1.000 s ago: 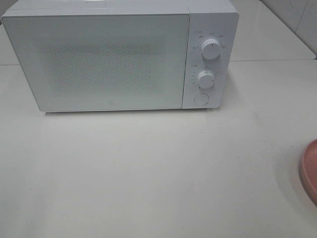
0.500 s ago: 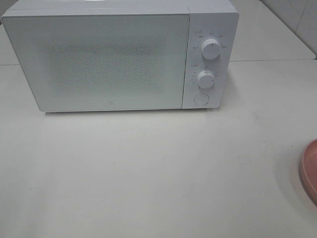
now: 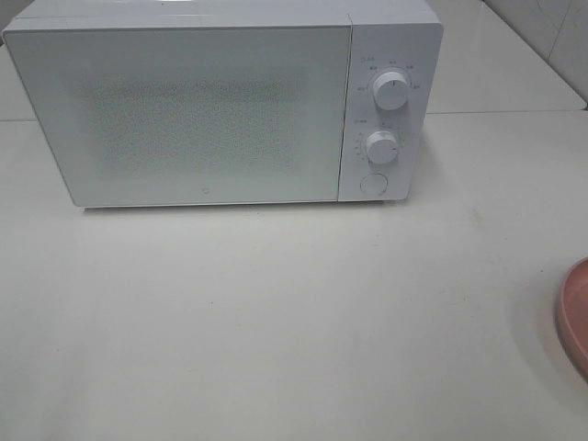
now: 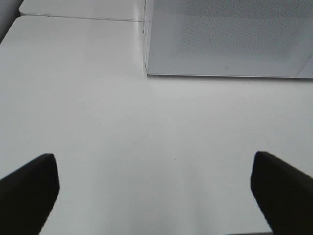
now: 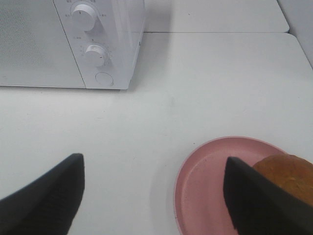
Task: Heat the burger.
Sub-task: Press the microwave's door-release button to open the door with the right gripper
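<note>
The burger (image 5: 288,176), its golden-brown bun showing, sits on a pink plate (image 5: 210,191) in the right wrist view, partly behind one dark finger (image 5: 259,205). My right gripper (image 5: 154,196) hangs open above the white table, just short of the plate, with nothing between its fingers. In the left wrist view my left gripper (image 4: 154,191) is wide open over bare table, facing the microwave (image 4: 225,36). The white microwave (image 3: 220,106) stands at the back with its door shut. Neither gripper appears in the exterior high view, where only the plate's rim (image 3: 571,312) shows at the right edge.
The microwave has two round knobs (image 3: 390,92) (image 3: 380,147) and a round button (image 3: 372,183) on its right panel. The white table (image 3: 276,322) stretches in front of it. A seam between table tops runs behind the microwave (image 5: 215,32).
</note>
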Controlling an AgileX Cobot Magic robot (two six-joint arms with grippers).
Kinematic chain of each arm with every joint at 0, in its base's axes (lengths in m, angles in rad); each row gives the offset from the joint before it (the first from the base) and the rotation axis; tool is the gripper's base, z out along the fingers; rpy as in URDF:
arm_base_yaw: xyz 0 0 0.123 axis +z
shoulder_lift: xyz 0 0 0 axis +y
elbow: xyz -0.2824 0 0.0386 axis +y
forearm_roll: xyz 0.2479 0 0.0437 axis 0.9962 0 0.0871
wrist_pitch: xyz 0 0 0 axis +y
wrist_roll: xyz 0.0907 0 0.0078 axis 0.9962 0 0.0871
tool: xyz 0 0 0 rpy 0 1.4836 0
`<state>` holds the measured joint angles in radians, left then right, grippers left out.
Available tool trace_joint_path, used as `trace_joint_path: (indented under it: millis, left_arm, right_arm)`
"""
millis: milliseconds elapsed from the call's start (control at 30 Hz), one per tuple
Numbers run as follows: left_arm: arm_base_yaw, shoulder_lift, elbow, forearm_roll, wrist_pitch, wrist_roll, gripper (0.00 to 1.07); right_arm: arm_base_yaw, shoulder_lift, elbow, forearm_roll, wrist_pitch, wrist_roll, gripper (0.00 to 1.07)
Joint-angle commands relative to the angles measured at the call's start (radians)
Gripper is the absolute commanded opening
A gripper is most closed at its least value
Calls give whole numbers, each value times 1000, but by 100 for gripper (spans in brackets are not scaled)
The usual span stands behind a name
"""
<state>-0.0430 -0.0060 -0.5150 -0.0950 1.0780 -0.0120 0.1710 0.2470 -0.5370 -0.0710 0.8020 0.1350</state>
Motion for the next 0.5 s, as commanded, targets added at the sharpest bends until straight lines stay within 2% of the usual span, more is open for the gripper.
trace_joint_path:
  millis: [33, 500]
  left_arm:
    - [3, -21, 0, -10, -12, 0, 100]
    - [3, -21, 0, -10, -12, 0, 100]
  right_arm:
    - [-6, 37, -10, -1, -55, -11, 75]
    - [-6, 208, -9, -35, -294, -11, 75]
